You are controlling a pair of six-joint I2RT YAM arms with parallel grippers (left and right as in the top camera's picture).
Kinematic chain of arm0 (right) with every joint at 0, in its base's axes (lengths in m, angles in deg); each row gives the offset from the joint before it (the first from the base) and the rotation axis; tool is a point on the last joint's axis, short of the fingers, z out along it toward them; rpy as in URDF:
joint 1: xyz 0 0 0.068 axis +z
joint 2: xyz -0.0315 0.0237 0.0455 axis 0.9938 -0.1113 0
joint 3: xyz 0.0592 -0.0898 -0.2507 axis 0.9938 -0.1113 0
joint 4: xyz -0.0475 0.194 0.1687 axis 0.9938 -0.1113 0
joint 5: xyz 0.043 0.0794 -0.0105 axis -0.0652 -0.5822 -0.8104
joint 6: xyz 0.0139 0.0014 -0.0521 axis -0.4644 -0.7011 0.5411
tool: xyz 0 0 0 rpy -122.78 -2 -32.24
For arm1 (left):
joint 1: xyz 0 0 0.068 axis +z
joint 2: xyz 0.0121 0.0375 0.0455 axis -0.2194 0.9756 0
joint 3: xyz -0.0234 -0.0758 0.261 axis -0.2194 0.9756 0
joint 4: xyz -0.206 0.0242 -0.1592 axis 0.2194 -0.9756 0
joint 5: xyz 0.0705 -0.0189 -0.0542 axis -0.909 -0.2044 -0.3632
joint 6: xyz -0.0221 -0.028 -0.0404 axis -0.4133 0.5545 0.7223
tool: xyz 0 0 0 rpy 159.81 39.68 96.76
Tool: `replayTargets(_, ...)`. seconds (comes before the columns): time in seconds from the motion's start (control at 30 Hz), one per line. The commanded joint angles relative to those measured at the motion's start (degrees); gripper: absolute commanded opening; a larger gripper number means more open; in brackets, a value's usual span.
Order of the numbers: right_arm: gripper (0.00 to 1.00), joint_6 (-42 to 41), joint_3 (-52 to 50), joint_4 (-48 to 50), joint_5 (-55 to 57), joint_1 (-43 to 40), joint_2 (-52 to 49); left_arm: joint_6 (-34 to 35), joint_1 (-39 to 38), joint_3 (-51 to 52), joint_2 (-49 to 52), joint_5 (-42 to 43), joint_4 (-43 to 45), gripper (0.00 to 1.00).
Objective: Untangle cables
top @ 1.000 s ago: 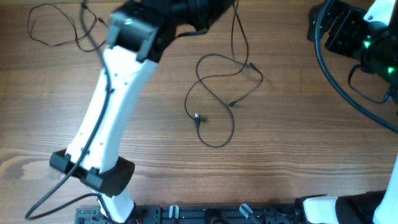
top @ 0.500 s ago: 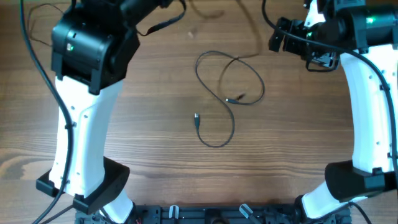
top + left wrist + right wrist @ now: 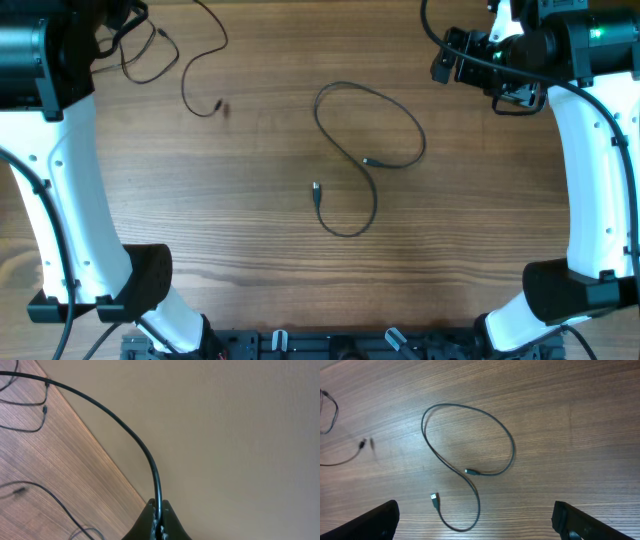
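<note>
A black looped cable is laid loosely at the middle of the table, with both plug ends free. Up and to the left of that loop, a second thin cable is pinched between the closed fingers of the left hand. The right hand is seen to the loop's upper right, spread wide and empty.

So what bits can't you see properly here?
Upper-left cable: overhead, it runs off the top edge, far end hidden.
Left claw: left wrist view, bottom edge cuts off all but tips pinching the held cable.
Middle cable: one plug too small in every view to tell its kind.
</note>
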Motion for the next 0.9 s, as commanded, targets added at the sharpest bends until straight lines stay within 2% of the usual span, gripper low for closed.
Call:
replayTargets(0.0,1.00,0.74,0.22,0.07,-0.55,-0.11,0.17,-3.63,0.33,-0.59,-0.94,-0.48,0.33,0.04)
replayTargets(0.27,1.00,0.72,0.22,0.07,-0.57,-0.11,0.17,-17.38,0.55,-0.48,1.95,6.80,-1.53,0.04)
replayTargets(0.7,1.00,0.74,0.22,0.09,-0.55,-0.11,0.17,-17.38,11.45,-0.48,8.76,8.28,-11.37,0.04)
replayTargets(0.73,1.00,0.72,0.22,0.11,-0.55,-0.11,0.17,-17.68,11.96,-0.48,8.83,12.52,-11.32,0.04)
replayTargets(0.8,1.00,0.70,0.22,0.31,-0.55,-0.11,0.17,-26.45,12.59,-0.48,8.83,30.69,-8.76,0.04)
replayTargets(0.87,1.00,0.72,0.22,0.28,-0.55,-0.11,0.17,-29.40,12.59,-0.48,8.83,38.25,-8.39,0.04)
